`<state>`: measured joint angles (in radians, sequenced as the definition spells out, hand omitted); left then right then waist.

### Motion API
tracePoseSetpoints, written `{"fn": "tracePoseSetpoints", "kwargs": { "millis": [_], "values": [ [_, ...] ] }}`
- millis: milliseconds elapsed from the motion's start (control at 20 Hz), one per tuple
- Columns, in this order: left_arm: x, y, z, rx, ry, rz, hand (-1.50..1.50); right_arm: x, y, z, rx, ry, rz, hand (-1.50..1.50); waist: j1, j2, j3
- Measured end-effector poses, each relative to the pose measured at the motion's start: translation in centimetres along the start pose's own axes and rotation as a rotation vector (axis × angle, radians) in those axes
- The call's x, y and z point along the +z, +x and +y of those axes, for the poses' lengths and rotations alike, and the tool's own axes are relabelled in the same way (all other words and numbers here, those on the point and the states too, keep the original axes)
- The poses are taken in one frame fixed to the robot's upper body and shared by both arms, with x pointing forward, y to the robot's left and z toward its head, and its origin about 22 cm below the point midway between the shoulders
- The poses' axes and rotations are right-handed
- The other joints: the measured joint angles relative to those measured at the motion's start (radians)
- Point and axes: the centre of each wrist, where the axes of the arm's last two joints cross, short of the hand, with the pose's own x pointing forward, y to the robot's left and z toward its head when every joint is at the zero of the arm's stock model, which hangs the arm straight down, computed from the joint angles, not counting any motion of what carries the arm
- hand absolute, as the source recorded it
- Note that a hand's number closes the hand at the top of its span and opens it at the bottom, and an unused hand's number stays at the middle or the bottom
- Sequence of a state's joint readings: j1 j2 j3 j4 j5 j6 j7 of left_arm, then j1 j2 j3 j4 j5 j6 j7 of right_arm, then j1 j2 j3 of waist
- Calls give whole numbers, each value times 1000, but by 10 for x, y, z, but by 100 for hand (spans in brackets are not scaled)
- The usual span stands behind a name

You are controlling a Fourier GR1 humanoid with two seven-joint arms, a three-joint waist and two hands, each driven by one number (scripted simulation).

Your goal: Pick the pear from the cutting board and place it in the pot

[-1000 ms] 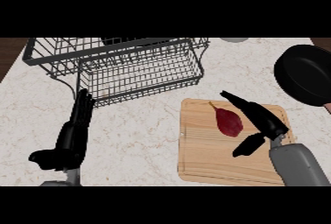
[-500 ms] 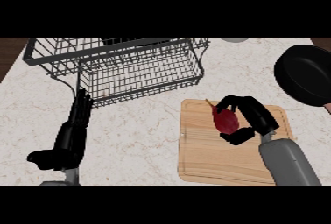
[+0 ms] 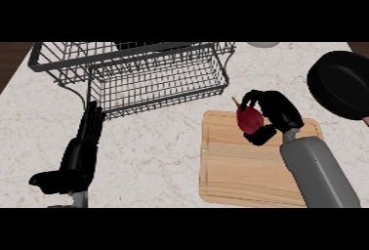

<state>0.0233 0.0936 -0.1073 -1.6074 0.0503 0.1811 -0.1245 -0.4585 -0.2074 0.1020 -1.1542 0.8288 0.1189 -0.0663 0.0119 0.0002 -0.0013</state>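
head view | right hand (image 3: pixel 277 113) curled round pear (image 3: pixel 249 119) over cutting board (image 3: pixel 238 171) | pot (image 3: pixel 343 84) apart

The right hand (image 3: pixel 277 113), its fingers curled round the dark red pear (image 3: pixel 249 119), hides the pear's right side, while well to that hand's right the black pot (image 3: pixel 341 84) is cut off by the view's right edge.

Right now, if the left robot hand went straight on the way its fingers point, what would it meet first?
Probably the wire basket. The left robot hand rests open on the counter, fingers aimed up the view at the basket's near corner, with nothing between them. Height is hard to judge.
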Motion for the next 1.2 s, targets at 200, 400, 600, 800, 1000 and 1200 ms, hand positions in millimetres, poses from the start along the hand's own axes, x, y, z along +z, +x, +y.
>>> {"fn": "tracePoseSetpoints", "kwargs": {
  "millis": [200, 400, 600, 800, 1000, 1200],
  "values": [
    [-3, 1, -5, -2, -3, -8, 0, -31, 37, -11, 155, 1, 121, 150, 8, 2, 0],
    [0, -2, -8, -1, 2, 4, 0, -48, 74, -27, 212, -97, 145, 150, 1, 0, 1],
    [-6, -4, 0, -6, 12, 8, 0, -45, 105, -48, 226, -243, 123, 150, -12, -2, 2],
    [-7, -5, 1, -7, 19, 12, 0, -33, 136, -73, 259, -387, 126, 150, -19, -4, 2],
    [-7, -2, -1, -2, 17, 8, 0, -23, 151, -98, 293, -488, 197, 150, -16, -4, 1],
    [-7, -2, 2, -4, 16, 8, 0, -14, 148, -111, 301, -562, 279, 150, -14, -3, 1]
  ]
}}
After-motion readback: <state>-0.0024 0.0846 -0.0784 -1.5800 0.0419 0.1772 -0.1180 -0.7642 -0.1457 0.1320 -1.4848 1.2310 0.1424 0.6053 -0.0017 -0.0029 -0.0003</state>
